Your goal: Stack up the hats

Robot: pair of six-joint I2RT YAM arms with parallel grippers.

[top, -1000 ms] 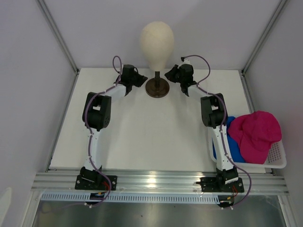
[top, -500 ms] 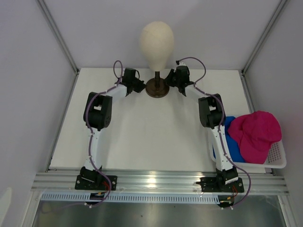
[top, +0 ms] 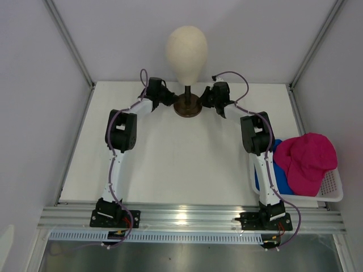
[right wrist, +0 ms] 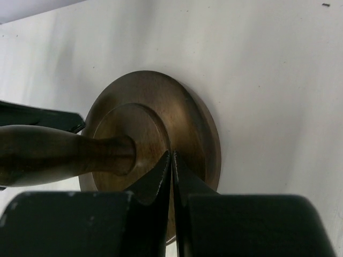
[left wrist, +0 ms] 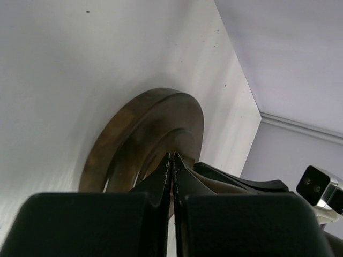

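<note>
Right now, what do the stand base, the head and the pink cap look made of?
Stand base: likely turned wood, dark brown, dull sheen, stepped rings. Head: cream, matte, maybe foam or cloth; unclear. Pink cap: soft fabric, slumped and creased.

Overhead view bright, even, sharp; glare on the metal rail [top: 181,216] at 6 o'clock. Wrist views soft-focused at 6 o'clock.

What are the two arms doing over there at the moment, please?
Both arms reach to the dark round stand under the cream mannequin head, one from each side. The left gripper and the right gripper are both shut, tips at the stand's base. No hat is held: the pink cap lies on a blue cap in the white mesh basket.
</note>
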